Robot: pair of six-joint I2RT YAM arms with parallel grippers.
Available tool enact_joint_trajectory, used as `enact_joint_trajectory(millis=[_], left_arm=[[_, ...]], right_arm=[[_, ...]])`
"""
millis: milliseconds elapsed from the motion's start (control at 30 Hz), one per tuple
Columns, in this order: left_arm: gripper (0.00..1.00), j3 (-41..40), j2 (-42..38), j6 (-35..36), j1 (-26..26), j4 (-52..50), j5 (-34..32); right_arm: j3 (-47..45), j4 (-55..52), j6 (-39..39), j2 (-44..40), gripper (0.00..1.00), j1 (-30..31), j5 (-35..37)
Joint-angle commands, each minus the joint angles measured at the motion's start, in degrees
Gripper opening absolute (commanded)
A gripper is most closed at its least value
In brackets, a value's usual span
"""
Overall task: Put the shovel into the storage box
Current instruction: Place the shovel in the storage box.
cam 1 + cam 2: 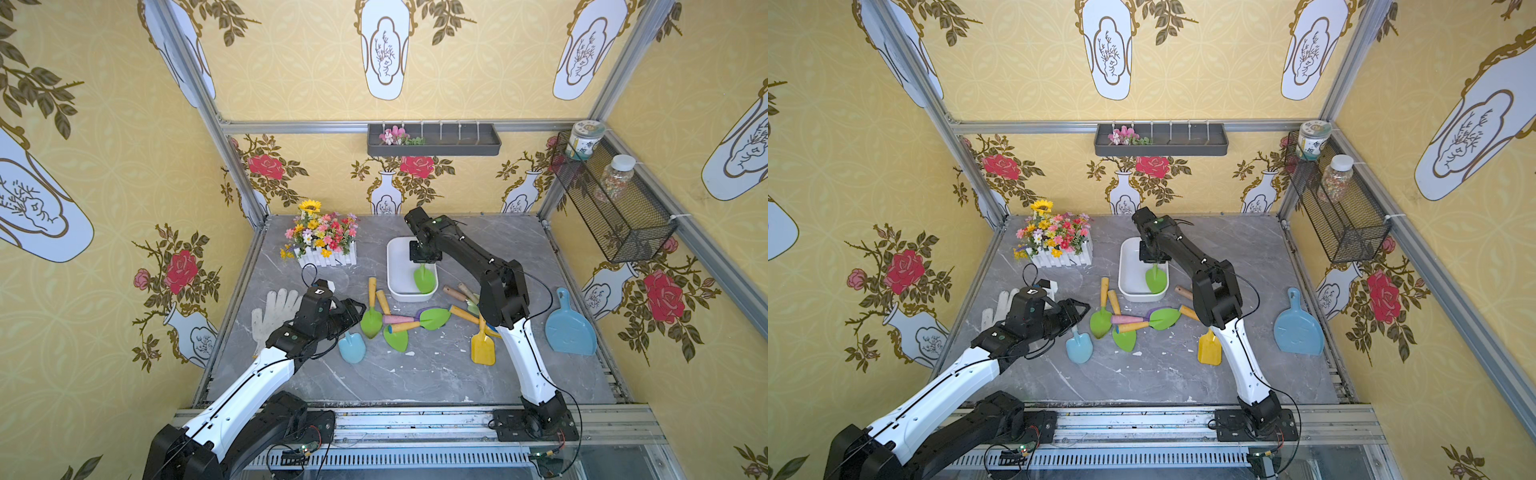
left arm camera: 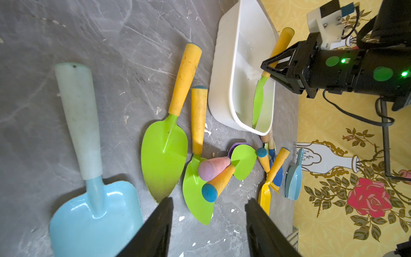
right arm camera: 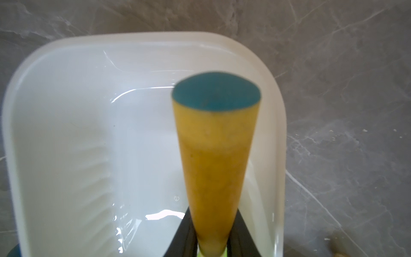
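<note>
The right gripper (image 1: 423, 258) pinches the shovel (image 1: 424, 280) low on its yellow handle, just above the neck. You find it a little right of centre in both top views. The shovel stands steeply, green blade down, inside the storage box (image 1: 390, 266). Whether the blade tip touches the floor of the box you cannot tell.

Judge the shovel light and rigid, with a thin hard blade. Its tapered handle looks smooth and may slip toward the narrow end. The narrow part near the neck, where the jaws close now, is therefore a sound hold. The glossy box is likely to slide if you push it.

The right arm reaches forward over the box, its wrist turned straight down. The left gripper (image 2: 209, 200) is spread and empty. It hovers low over the loose shovels (image 1: 371, 322) on the table (image 1: 415, 374), left of centre, with its arm stretched low.
</note>
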Motion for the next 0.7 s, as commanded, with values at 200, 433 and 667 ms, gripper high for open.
enact_joint_trajectory(millis=[200, 433, 667], left_arm=[[0.57, -0.60, 0.89, 0.14, -0.01, 0.29, -0.05], [0.57, -0.61, 0.43, 0.29, -0.01, 0.15, -0.88], [0.57, -0.16, -0.27, 0.49, -0.01, -1.06, -2.45]], right_arm=[[-6.05, 0.10, 0.24, -1.15, 0.20, -0.04, 2.71], [-6.50, 0.12, 0.66, -0.97, 0.33, -0.14, 3.07], [-7.71, -0.10, 0.89, -3.52, 0.39, -0.01, 3.41]])
